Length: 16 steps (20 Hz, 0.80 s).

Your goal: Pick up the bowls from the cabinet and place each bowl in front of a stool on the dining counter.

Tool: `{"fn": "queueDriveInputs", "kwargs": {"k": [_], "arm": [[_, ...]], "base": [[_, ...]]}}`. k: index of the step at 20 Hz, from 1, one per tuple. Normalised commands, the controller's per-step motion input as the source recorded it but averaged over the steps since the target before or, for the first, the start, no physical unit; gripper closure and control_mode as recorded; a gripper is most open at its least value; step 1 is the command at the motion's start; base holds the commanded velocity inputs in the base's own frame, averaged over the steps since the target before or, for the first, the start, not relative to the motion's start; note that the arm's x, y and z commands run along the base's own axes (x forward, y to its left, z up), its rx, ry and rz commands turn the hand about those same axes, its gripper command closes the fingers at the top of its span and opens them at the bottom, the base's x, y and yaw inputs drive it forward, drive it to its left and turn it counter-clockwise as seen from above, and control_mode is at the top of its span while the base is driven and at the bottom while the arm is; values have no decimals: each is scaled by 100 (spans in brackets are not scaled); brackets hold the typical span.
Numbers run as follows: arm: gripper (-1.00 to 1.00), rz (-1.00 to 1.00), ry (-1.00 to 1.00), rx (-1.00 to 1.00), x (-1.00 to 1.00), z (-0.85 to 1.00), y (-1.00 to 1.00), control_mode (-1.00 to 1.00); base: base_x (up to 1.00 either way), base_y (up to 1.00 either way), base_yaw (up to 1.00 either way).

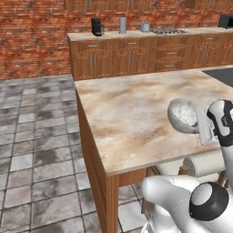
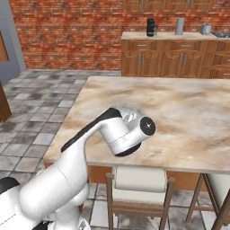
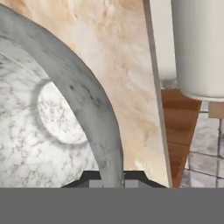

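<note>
Speckled grey-white stoneware, by the look of it: one round bowl (image 1: 183,115), dull finish, thick wall, shallow pale well at the bottom (image 3: 61,116). I judge it rigid and moderately heavy for its size, likely to chip or crack if dropped on stone, and matte enough not to slip readily. Best hold, in my judgement, is the rim, one finger inside and one outside, which is how my pincer (image 3: 112,181) has it: jaws closed tight on the rim, the wall rising straight up between my tips in the hand view. Position: the bowl hangs tilted on its side, mouth turned outward, just above the marble top of the dining counter (image 1: 127,118), near the counter's front edge. A stool (image 2: 138,179) with a cream roll cushion stands below that edge, roughly under my hand. Bowl and counter appear apart, though the gap is hard to read.
</note>
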Motion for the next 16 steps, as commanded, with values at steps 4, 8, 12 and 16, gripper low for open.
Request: {"fn": "queueDriveInputs", "kwargs": {"k": [4, 8, 12, 16], "arm": [[100, -2, 26, 0, 100, 2, -17, -100], [100, 0, 9, -3, 98, -25, -13, -100], [100, 0, 0, -6, 70, -71, -11, -100], [100, 0, -2, -8, 42, -87, -15, -100]], "base": [[0, 0, 0], [0, 0, 0], [0, 0, 0], [0, 0, 0]]}}
